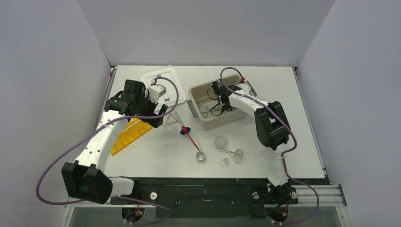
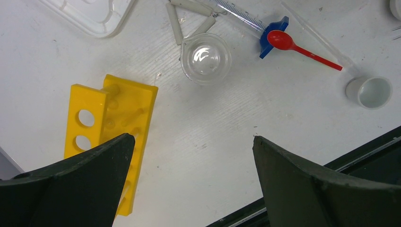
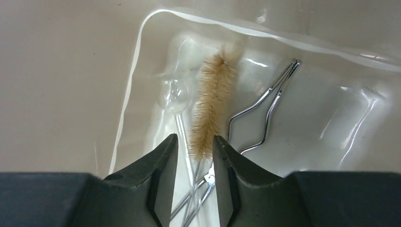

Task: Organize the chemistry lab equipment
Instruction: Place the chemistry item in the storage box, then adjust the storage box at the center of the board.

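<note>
Brush (image 3: 210,104) in the tub (image 3: 56,71): reckoned light, soft-bristled, best gripped by its wire stem (image 3: 195,171). Right gripper (image 3: 195,139) and left gripper (image 2: 192,139) are parted, nothing held.

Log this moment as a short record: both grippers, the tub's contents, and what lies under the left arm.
left gripper: open wide, above the table beside the yellow rack
right gripper: jaws narrowly apart, over the tub, above the brush
in tub: brush, metal tongs, a clear glass piece
on table: yellow rack, glass dish, red spatula, small white cup
</note>
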